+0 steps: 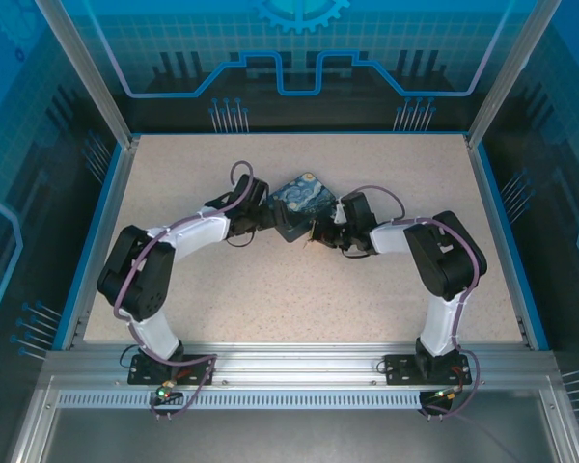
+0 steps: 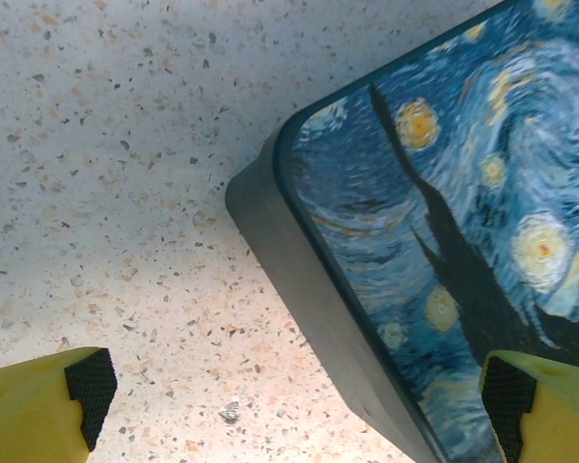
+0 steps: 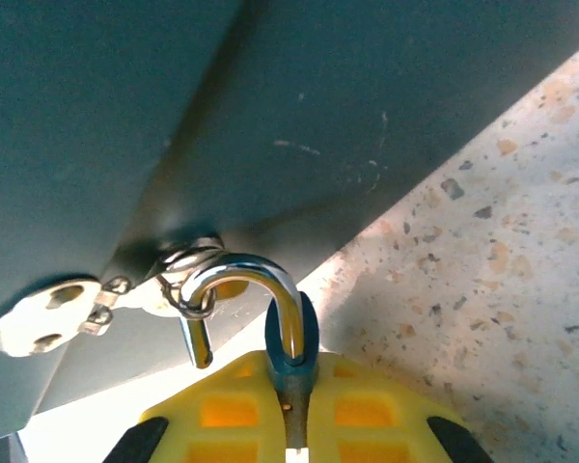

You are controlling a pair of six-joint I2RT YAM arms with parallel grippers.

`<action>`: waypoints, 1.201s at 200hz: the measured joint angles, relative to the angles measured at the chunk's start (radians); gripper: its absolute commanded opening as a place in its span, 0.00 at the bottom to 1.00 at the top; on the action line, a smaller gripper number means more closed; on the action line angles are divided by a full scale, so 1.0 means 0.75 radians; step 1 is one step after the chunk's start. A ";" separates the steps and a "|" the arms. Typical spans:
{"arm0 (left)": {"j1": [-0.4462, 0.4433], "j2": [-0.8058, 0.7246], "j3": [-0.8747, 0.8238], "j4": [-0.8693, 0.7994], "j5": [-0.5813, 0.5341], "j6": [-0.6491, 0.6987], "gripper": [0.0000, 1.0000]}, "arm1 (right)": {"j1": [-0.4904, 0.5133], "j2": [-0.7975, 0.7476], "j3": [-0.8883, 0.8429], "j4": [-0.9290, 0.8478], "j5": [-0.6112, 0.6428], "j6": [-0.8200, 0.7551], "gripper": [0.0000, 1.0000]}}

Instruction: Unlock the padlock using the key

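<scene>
Two arms meet at the painted box (image 1: 302,204) in the middle of the table (image 1: 270,309), one on each side of it. Left gripper (image 2: 299,386): released, its yellow fingers (image 2: 34,415) spread wide, one over bare table and the other over the painted lid, so that the box's corner lies between them; contact with the box cannot be confirmed. Right gripper (image 3: 291,395): clenched on the padlock (image 3: 289,333), whose narrow blue-grey body is pinched edge-on between the two yellow fingers. Padlock position: against the dark side wall of the box that faces the right arm, just above the table, hung from the hasp ring (image 3: 185,289) beside a small metal plate (image 3: 43,330). Shackle (image 3: 239,272): the long leg is seated in the body, and the short leg passes through the ring and ends free in the air beside the body. On that evidence the lock is judged to be open but not yet unhooked. Key: whether it sits in the keyway cannot be told, since that end of the body is buried between the fingers. Governing relation: the padlock's long axis runs straight out of the right gripper toward the box wall, with the ring on the free-leg side. The right arm is the nearer and holds the padlock; the left stands at the opposite corner, placed to steady the box.
</scene>
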State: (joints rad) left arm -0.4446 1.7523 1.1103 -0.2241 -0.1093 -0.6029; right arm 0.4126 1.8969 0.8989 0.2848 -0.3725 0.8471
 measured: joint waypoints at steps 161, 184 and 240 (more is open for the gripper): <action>-0.036 0.056 0.061 -0.008 -0.028 0.010 0.99 | -0.082 0.072 -0.069 0.354 -0.124 0.267 0.00; -0.037 0.056 0.061 -0.007 -0.028 0.010 0.99 | -0.085 0.084 -0.070 0.376 -0.124 0.287 0.00; -0.042 0.068 0.069 0.005 -0.026 0.010 0.98 | -0.113 0.103 -0.090 0.462 -0.141 0.348 0.00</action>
State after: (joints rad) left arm -0.4763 1.8034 1.1622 -0.2203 -0.1287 -0.5957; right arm 0.3275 1.9739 0.8318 0.6315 -0.4782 1.1084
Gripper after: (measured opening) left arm 0.986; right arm 0.083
